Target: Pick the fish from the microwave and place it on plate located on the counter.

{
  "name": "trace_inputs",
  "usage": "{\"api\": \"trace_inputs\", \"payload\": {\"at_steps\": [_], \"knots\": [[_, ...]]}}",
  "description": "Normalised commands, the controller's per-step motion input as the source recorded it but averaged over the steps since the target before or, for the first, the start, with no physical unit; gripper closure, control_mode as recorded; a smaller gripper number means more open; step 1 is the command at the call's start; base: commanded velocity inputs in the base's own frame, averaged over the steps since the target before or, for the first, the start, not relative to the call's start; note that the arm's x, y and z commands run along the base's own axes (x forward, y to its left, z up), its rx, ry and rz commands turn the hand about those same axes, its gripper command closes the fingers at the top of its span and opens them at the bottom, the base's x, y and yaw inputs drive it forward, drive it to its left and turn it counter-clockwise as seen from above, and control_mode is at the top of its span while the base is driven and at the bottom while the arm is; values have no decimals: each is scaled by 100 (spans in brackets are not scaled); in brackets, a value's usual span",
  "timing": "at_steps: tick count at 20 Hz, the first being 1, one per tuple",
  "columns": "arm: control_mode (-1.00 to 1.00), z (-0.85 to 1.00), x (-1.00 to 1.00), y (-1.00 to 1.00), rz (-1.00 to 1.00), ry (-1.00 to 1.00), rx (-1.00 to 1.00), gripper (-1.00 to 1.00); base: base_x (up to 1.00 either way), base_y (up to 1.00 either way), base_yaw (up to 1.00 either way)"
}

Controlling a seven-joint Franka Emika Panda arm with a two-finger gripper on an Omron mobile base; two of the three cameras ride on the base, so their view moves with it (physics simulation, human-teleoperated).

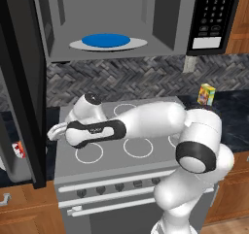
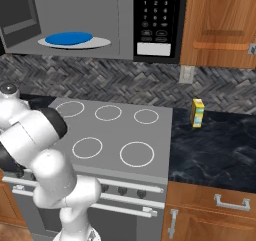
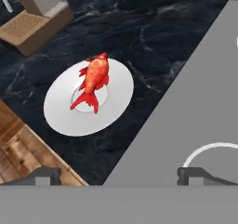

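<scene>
The red-orange fish (image 3: pixel 93 81) lies on the white round plate (image 3: pixel 116 86), which rests on the dark glossy counter (image 3: pixel 153 37) beside the stove edge. My gripper (image 3: pixel 121 174) hangs above and to one side of the plate, open, with nothing between its fingertips (image 3: pixel 46 174). From the left base view the gripper (image 1: pixel 55 131) reaches past the stove's left edge, and a red bit of the fish (image 1: pixel 19 149) peeks out behind the black open door (image 1: pixel 19 82). The microwave (image 1: pixel 170 14) stands open above the stove, with a bright blue plate (image 1: pixel 106 40) on its pale turntable (image 1: pixel 138 43).
The grey stove top (image 2: pixel 110 135) with white ring burners lies under the arm. A yellow carton (image 2: pixel 198 113) stands on the counter to the right. A pale appliance on a brown base (image 3: pixel 32 18) sits beyond the plate. Wooden cabinet fronts (image 3: pixel 18 144) run below the counter edge.
</scene>
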Motion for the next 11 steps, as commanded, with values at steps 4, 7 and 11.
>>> {"api": "trace_inputs", "payload": {"at_steps": [4, 7, 11], "knots": [[-100, 32, -3, -92, -13, 0, 0, -100, 0, 0, 0], [-100, 25, 0, -87, -15, 0, -3, -100, 0, 0, 0], [-100, 36, 0, -88, -17, 3, -4, -100, 0, 0, 0]]}}
